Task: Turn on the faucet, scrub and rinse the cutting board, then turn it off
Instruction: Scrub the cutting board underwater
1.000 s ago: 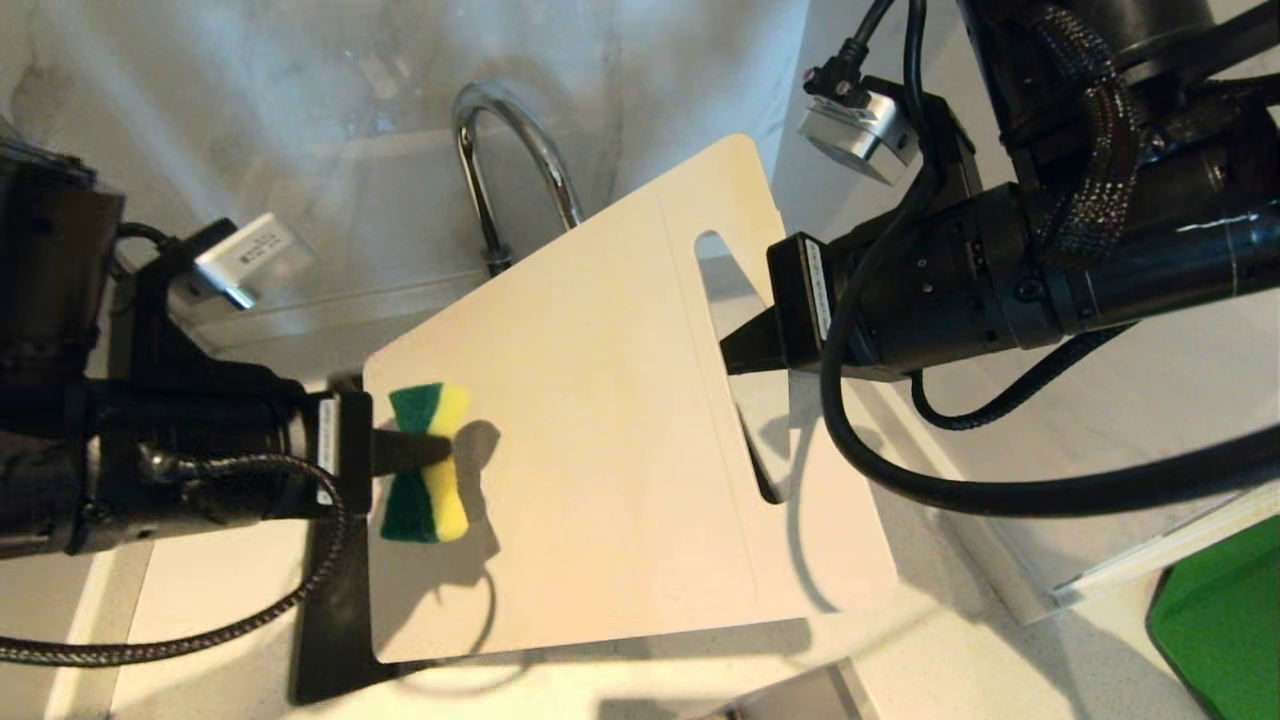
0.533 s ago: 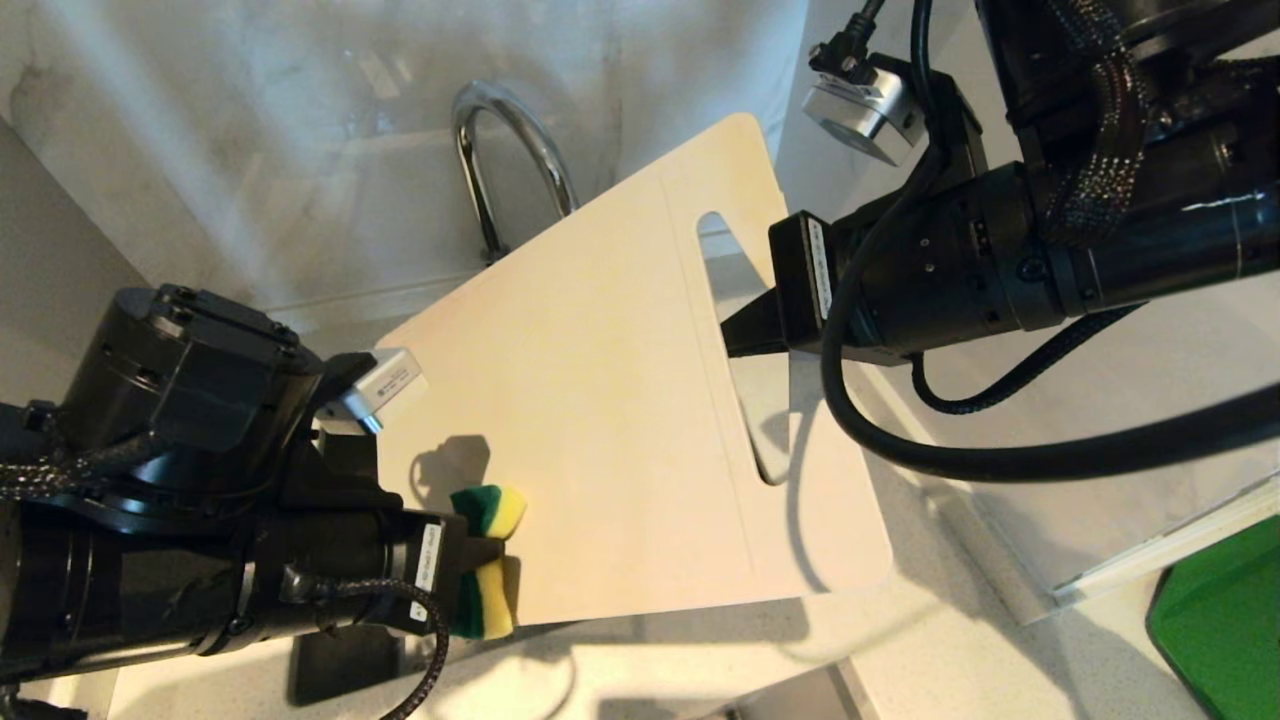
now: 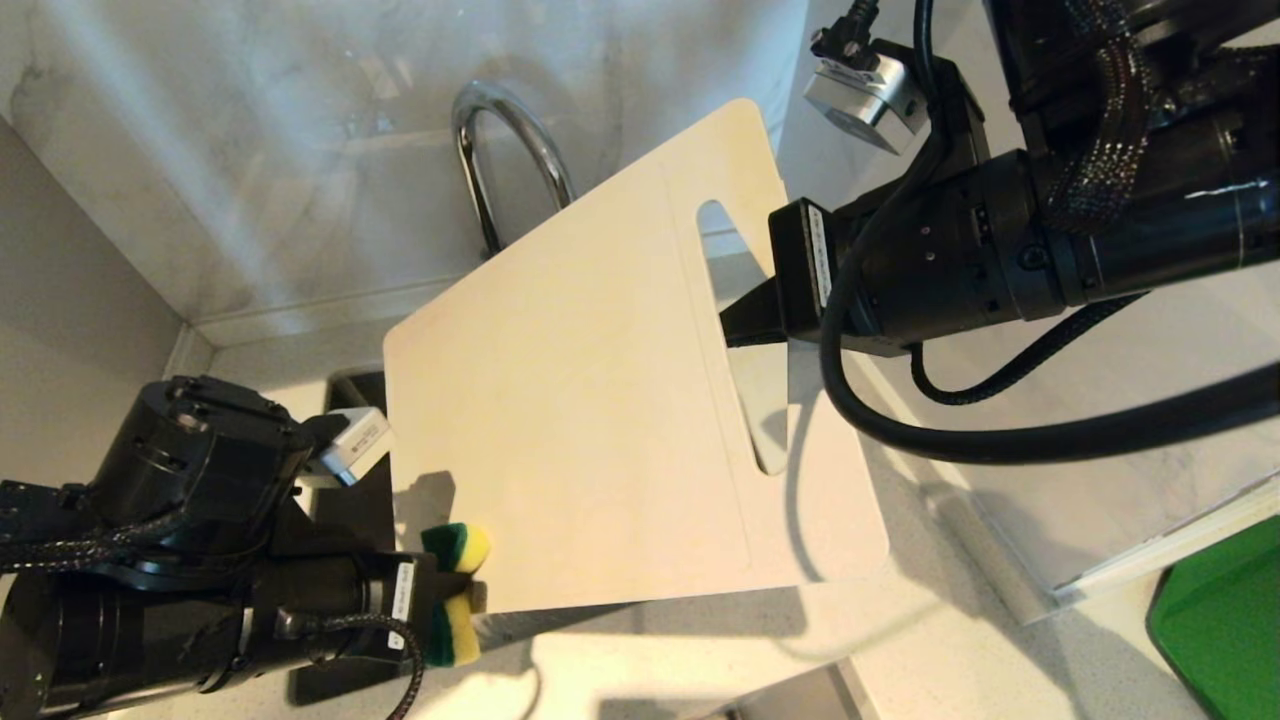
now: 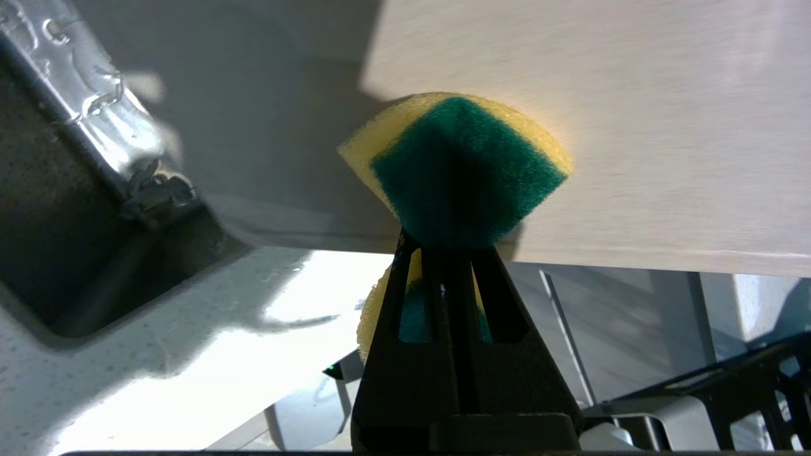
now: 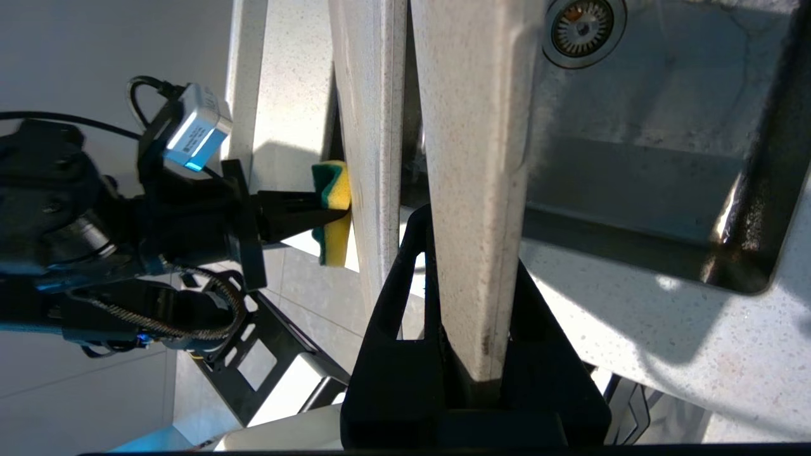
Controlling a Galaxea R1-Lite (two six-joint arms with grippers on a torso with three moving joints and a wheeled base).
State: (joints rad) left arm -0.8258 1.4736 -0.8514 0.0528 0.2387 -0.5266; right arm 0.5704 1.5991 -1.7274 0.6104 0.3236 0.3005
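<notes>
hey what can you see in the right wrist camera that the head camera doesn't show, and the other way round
Only the right wrist view shows the sink drain and the steel basin under the board.

Only the head view shows the faucet arching behind the board, the board's slot handle, and a green slab at lower right.

Both show the cutting board, the left gripper and the yellow-green sponge it squeezes at the board's near edge.
</notes>
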